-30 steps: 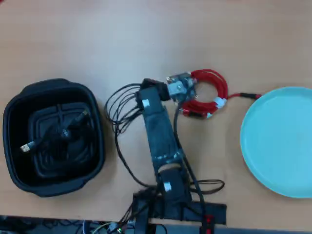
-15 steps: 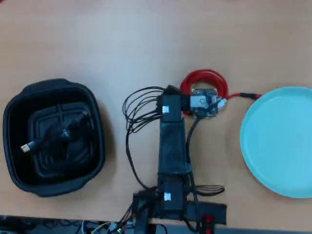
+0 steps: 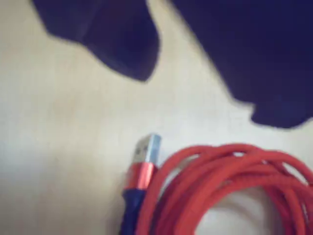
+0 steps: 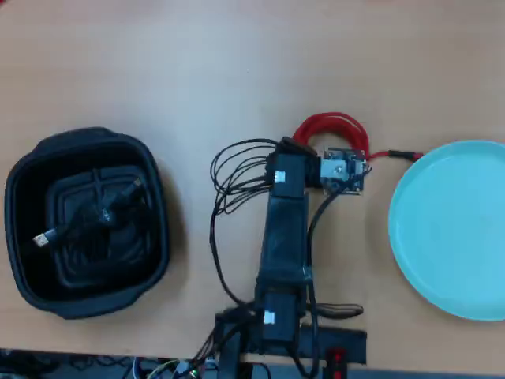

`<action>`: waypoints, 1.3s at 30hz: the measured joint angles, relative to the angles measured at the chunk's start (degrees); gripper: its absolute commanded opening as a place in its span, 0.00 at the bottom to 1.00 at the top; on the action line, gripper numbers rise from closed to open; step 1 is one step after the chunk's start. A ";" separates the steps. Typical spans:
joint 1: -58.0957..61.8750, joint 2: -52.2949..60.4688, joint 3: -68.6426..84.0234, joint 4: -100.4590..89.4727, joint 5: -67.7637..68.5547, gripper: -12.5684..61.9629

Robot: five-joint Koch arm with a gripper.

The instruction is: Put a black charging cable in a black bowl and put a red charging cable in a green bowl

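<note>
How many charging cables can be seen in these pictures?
2. The black charging cable lies inside the black bowl at the left of the overhead view. The red charging cable lies coiled on the table, partly under the gripper, beside the green bowl.

We see a hobby desk or small lab: a plain wooden tabletop [image 4: 237, 63] with a little robot arm [image 4: 284, 237] and loose wires [image 4: 233, 178].

black charging cable [image 4: 95, 213] in black bowl [image 4: 24, 260], overhead left; green bowl [image 4: 450, 229] right
</note>
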 measured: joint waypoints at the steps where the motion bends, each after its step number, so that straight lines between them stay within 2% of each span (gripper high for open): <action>1: 0.53 0.00 0.00 -0.35 -0.62 0.47; 12: 8.70 -2.29 3.34 -7.03 -3.25 0.47; 22: 9.32 -11.60 3.43 -10.20 -3.25 0.47; 39: 9.23 -14.94 5.27 -10.46 -3.16 0.49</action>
